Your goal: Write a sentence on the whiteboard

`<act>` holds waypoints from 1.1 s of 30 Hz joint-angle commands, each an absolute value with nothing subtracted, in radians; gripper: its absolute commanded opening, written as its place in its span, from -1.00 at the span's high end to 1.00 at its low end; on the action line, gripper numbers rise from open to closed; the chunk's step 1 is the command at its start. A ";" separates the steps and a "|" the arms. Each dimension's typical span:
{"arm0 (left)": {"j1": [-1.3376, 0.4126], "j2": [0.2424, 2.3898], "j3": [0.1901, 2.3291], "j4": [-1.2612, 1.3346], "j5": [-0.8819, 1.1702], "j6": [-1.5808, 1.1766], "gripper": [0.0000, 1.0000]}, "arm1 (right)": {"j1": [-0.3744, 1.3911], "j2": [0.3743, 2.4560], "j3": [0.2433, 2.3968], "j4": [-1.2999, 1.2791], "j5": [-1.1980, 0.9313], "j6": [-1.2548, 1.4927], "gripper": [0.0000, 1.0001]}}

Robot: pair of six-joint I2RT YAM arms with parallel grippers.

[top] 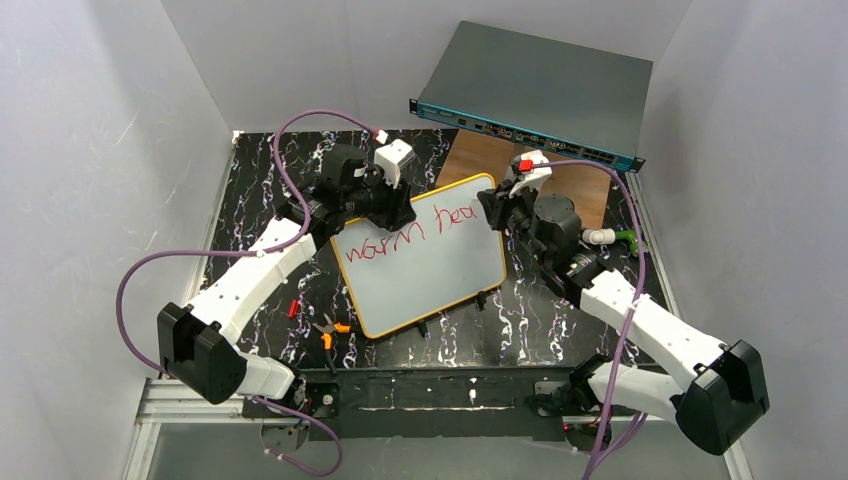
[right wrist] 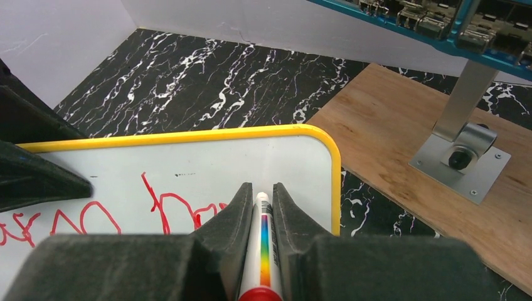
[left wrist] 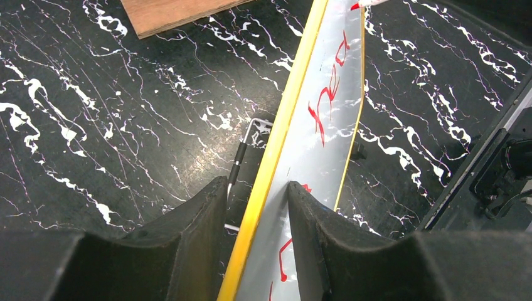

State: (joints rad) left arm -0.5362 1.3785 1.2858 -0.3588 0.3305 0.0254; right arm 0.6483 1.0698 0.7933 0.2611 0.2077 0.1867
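The left gripper [left wrist: 257, 194] pinches the whiteboard [top: 440, 270] by its edge, while the right gripper [right wrist: 263, 189] pinches a marker [right wrist: 264, 244], its tip seemingly touching beside the lettering [top: 400, 240] "warm hea".

Whiteboard [top: 430, 275] on table [top: 540, 320], rack box [top: 545, 85] behind

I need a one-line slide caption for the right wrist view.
Right gripper grips a marker at the whiteboard, next to red lettering.
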 commanded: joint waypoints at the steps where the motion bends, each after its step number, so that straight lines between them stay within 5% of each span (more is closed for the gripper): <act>1: -0.537 1.344 1.329 -0.318 0.344 0.034 1.00 | 0.644 1.099 0.862 0.322 0.227 0.164 0.97; 33: -0.537 1.339 1.320 -0.313 0.344 0.029 1.00 | 0.641 1.081 0.749 0.284 0.242 0.184 0.97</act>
